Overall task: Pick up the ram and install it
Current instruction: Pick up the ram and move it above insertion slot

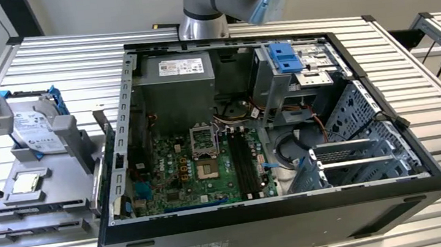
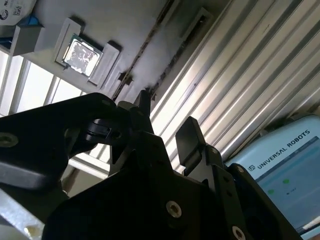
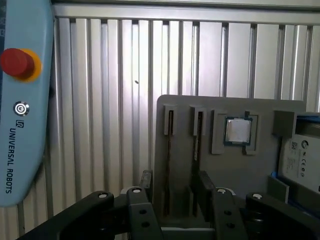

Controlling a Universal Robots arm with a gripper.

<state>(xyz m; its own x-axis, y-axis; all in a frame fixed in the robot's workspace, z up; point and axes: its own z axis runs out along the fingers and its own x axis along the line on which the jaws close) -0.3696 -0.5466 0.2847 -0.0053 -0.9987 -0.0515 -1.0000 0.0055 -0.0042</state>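
Tool [image 3: 174,177] wide open, empty, near ram [image 3: 169,150] in holder [image 3: 260,170]

Table [image 1: 65,53]: ribbed metal slats, pale.
Computer case [image 1: 279,215]: black tower on its side on the table, side panel off, inside exposed.
Motherboard [image 1: 168,166]: green, flat on the case floor, towards the exterior view's left.
Power supply [image 1: 174,70]: grey box at the far end of the case.
Blue latch [image 1: 286,58]: on the drive bay beside the power supply.
Robot arm [image 1: 205,14]: silver-grey, rising behind the case's far edge.
Grey holder [image 1: 62,177]: just beside the case, on the exterior view's left.
Hard drive [image 1: 36,127]: silver with blue frame, propped at the holder's far end.
Silver chip [image 1: 28,182]: small and square, seated in the holder nearer than the drive.
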